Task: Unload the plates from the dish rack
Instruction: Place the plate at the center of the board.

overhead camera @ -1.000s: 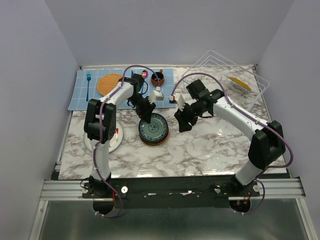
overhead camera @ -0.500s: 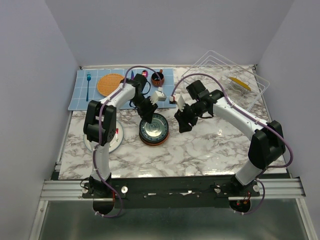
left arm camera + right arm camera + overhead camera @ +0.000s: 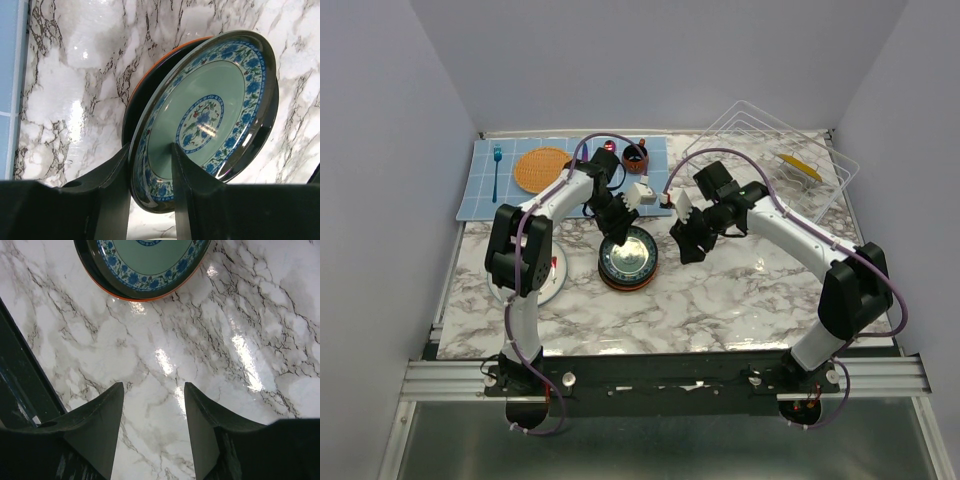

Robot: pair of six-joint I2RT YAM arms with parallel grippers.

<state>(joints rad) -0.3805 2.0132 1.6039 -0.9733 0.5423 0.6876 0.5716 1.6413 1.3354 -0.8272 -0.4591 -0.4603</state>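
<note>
Top external: disc [image 3: 542, 168], fork [image 3: 497, 168] on mat [image 3: 478, 195] beyond plates [image 3: 632, 260].

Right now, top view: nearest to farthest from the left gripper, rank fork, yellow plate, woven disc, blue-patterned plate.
1. Blue-patterned plate, gripped by the left gripper.
2. Woven disc, back left.
3. Fork, far left.
4. Yellow plate, back right.

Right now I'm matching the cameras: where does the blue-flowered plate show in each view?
Top external: blue-flowered plate just left of centre.
Left wrist: centre, rim inside the left gripper.
Right wrist: top edge, cropped.
Shared landmark: the orange-red plate beneath it.
</note>
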